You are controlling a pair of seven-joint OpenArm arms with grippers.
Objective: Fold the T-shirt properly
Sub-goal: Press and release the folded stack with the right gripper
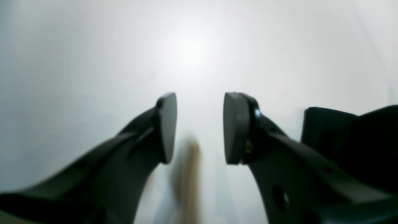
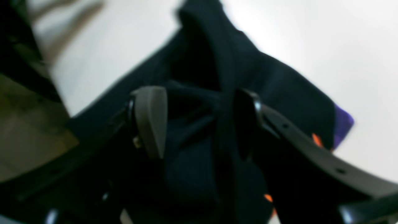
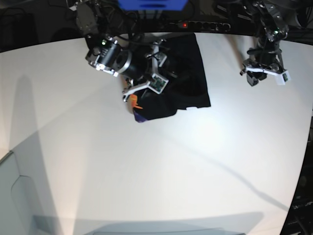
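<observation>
The black T-shirt lies crumpled at the back middle of the white table, with its orange and purple print at the near left corner. My right gripper is over the shirt's left part. In the right wrist view the right gripper is open, with a raised fold of the T-shirt between its fingers; the purple print shows at the right. My left gripper is off to the shirt's right. In the left wrist view the left gripper is open and empty above bare table.
The table's back edge runs close behind the shirt, with dark equipment and cables beyond it. A dark blurred shape that I cannot identify sits at the right of the left wrist view. A pale panel stands at the front left.
</observation>
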